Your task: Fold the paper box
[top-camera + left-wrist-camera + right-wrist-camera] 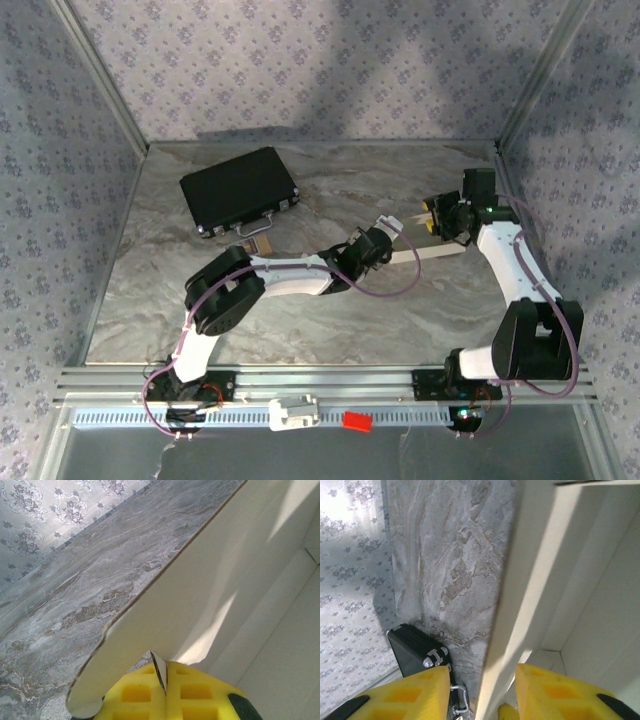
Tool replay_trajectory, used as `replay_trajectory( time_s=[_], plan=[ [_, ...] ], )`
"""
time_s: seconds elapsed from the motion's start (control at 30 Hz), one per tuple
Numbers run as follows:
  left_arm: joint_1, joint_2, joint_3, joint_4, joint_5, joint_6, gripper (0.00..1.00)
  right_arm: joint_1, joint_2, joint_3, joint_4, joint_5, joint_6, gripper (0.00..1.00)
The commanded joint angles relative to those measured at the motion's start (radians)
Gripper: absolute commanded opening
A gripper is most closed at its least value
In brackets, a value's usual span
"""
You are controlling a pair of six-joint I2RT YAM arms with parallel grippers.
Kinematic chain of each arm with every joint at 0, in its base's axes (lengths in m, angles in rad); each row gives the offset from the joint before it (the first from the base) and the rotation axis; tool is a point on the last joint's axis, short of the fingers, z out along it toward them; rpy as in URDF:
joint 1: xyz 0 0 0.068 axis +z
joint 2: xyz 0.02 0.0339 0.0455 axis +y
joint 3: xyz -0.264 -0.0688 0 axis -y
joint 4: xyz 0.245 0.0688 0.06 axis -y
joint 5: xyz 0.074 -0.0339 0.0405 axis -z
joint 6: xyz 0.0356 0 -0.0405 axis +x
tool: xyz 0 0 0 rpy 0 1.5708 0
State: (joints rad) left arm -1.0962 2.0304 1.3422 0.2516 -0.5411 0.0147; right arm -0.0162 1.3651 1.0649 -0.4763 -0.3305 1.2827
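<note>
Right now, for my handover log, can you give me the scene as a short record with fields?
item: white thin cardboard paper box, walls raised, mid-table between the arms
left hand: shut on a flap edge of the box
right hand: open, one finger on each side of a box wall
other: black rectangular case, far left on the grey marbled table

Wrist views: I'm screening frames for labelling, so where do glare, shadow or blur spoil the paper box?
Left wrist: the paper box is sharp along its edge, with bright streaks crossing soft shadow. Right wrist: its flap nearest the lens is blurred under a bright stripe; the wallpaper at upper left glares white; the black case is readable.
</note>
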Motion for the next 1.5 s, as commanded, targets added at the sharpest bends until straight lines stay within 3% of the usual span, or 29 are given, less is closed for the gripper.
replay_trajectory(
  time_s=[0.0,0.2,0.37,0.7,0.83,1.23,1.37,1.47],
  plan=[
    [-0.011,0.037,-0.012,-0.074,-0.017,0.036,0.0,0.006,0.011,0.028,-0.017,-0.018,-0.002,0.32],
    [-0.011,0.035,-0.009,-0.082,-0.022,0.028,0.0,-0.001,-0.039,-0.049,-0.05,-0.022,-0.021,0.13],
    [-0.011,0.022,-0.024,-0.078,-0.023,0.025,0.01,-0.022,-0.085,-0.121,-0.053,-0.027,-0.025,0.04],
    [-0.016,-0.059,-0.034,-0.147,-0.031,-0.062,0.45,-0.028,-0.12,-0.168,-0.042,-0.015,-0.035,0.0],
    [-0.017,-0.139,-0.094,-0.196,-0.01,-0.154,0.52,-0.031,-0.136,-0.191,-0.058,-0.007,-0.049,0.0],
    [-0.093,-0.429,-0.347,-0.352,0.124,-0.321,0.55,-0.073,-0.168,-0.383,0.068,-0.027,-0.143,0.0],
    [-0.032,-0.486,-0.337,-0.394,0.187,-0.378,0.52,-0.079,-0.145,-0.395,0.078,-0.033,-0.163,0.0],
    [0.063,-0.478,-0.305,-0.376,0.324,-0.494,0.52,-0.079,-0.139,-0.396,0.086,-0.033,-0.161,0.0]
  ],
)
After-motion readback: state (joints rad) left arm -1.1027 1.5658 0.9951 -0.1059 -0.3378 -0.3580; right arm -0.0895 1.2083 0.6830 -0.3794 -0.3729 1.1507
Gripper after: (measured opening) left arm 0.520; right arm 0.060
